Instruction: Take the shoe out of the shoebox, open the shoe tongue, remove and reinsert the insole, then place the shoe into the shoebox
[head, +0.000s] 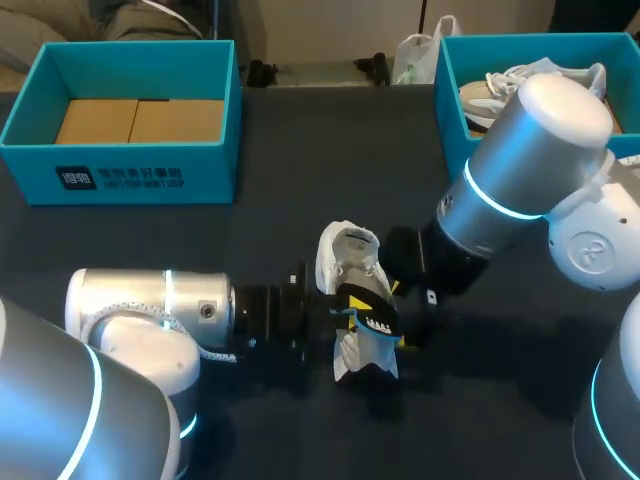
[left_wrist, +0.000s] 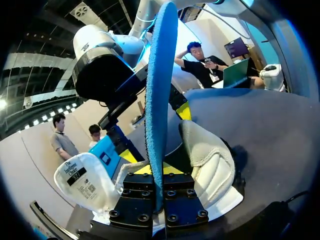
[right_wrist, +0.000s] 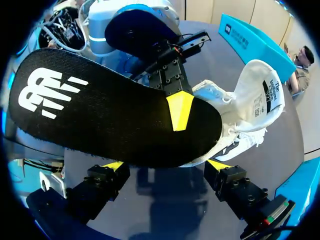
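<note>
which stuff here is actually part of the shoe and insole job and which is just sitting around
For the job: white shoe; black insole, clamped in left gripper; right gripper, open beside the shoe; blue shoebox, likely.
Lying about: second blue box; brown cartons in it; spare shoes in the shoebox.

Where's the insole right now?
The insole is out of the shoe, held on edge in the left gripper's jaws. In the head view that is mid-table, right against the white shoe.
</note>
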